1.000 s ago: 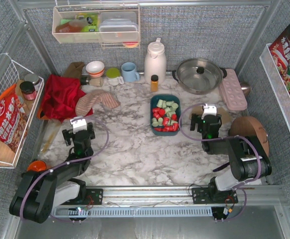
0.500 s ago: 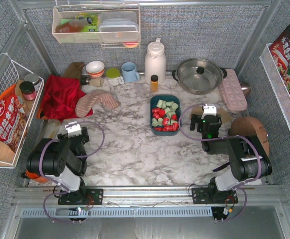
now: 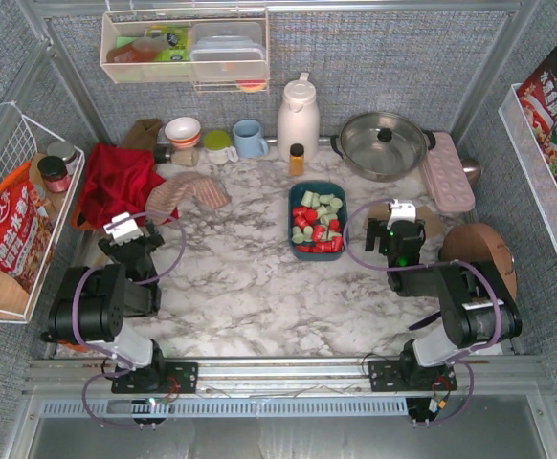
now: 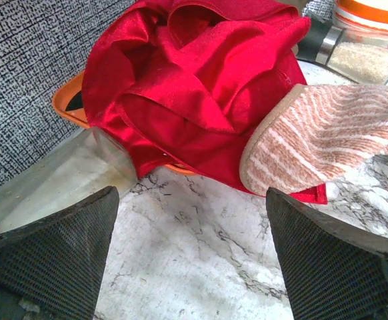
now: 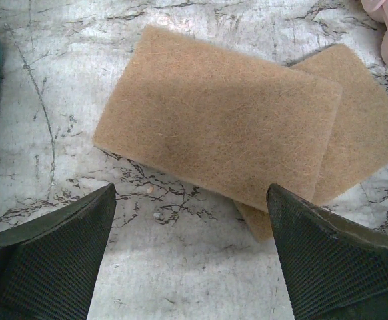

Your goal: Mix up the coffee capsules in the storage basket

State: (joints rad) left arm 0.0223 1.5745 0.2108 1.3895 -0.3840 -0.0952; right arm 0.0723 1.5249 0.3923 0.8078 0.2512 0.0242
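Nearest the arms, above the marbled counter, left jaws and right jaws both gape, holding nothing. Mid-counter sits the teal storage basket, with red and mint coffee capsules jumbled inside. Grey fabric walls enclose everything. The left wrist view faces a red cloth and a striped mitt. Only the right wrist view shows two tan pads plainly.

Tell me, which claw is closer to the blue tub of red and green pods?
Right. The right claw hangs open just beside the tub, on its right; the left claw is far off by the red cloth.
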